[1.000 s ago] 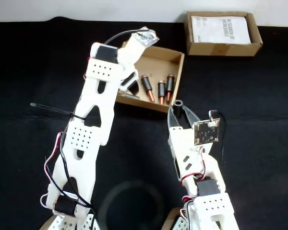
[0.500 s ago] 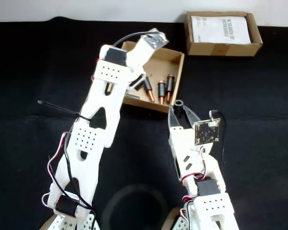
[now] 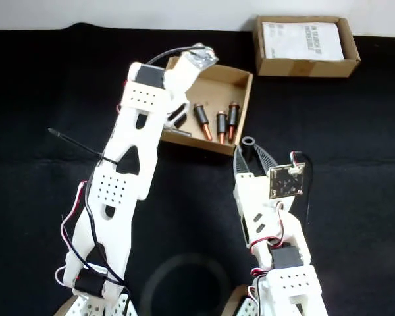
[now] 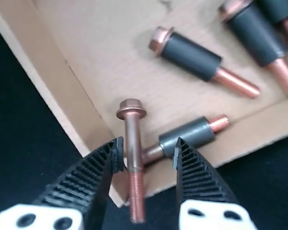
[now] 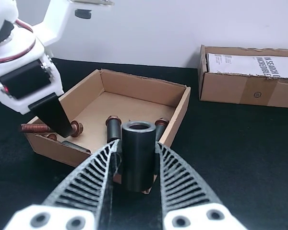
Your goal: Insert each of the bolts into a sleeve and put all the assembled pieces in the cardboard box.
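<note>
The cardboard box (image 3: 248, 108) holds three assembled pieces (image 3: 221, 124) side by side. My left gripper (image 3: 178, 117) hangs over its near-left corner. In the left wrist view its jaws (image 4: 148, 151) stand open, wider than a bare copper bolt (image 4: 133, 158) that lies against one finger and sticks out over the box wall. Another assembled piece (image 4: 185, 136) lies along that wall. My right gripper (image 3: 248, 157) is just in front of the box, shut on an upright black sleeve (image 5: 138, 165). The right wrist view also has the bolt (image 5: 38, 128) crossing the left arm's black finger (image 5: 53, 112).
A second cardboard box (image 3: 306, 66) with a printed sheet inside stands at the back right. The table is covered in black cloth (image 3: 355, 164). The left arm's long white body (image 3: 118, 191) stretches over the left half of the table.
The left arm swung right over the box and then came back left. The right gripper with its sleeve shifted slightly right.
</note>
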`<state>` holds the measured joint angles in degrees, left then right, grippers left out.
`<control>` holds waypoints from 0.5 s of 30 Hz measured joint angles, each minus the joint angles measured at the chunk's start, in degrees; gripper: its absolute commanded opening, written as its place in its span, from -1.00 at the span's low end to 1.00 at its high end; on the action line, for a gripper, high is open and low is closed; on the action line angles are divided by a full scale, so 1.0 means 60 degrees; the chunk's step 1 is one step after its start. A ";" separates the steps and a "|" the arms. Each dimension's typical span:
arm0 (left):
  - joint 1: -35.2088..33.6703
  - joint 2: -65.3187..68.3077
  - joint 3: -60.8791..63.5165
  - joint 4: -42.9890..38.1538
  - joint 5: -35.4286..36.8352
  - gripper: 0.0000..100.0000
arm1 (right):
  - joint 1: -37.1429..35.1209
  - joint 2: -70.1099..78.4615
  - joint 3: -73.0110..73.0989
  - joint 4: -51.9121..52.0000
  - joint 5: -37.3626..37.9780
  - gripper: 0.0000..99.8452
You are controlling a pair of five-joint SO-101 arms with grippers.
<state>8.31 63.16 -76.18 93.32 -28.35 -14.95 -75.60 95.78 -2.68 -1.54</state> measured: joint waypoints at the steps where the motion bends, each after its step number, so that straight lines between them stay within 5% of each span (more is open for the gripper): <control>1: -0.0059 0.0073 0.0000 -0.0059 0.0000 -0.64 | 0.0000 0.0000 0.0000 0.0000 0.0000 -0.99; 8: -0.0147 0.0645 0.0044 -0.0308 -0.0322 -0.66 | 0.0000 0.0000 0.0000 0.0000 0.0000 -0.99; 15: -0.0117 0.0879 0.0044 -0.0322 -0.0410 -0.93 | 0.0000 0.0000 0.0000 0.0000 0.0000 -0.99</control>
<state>7.60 68.44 -75.91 91.38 -30.81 -14.95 -75.60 95.78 -2.68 -1.54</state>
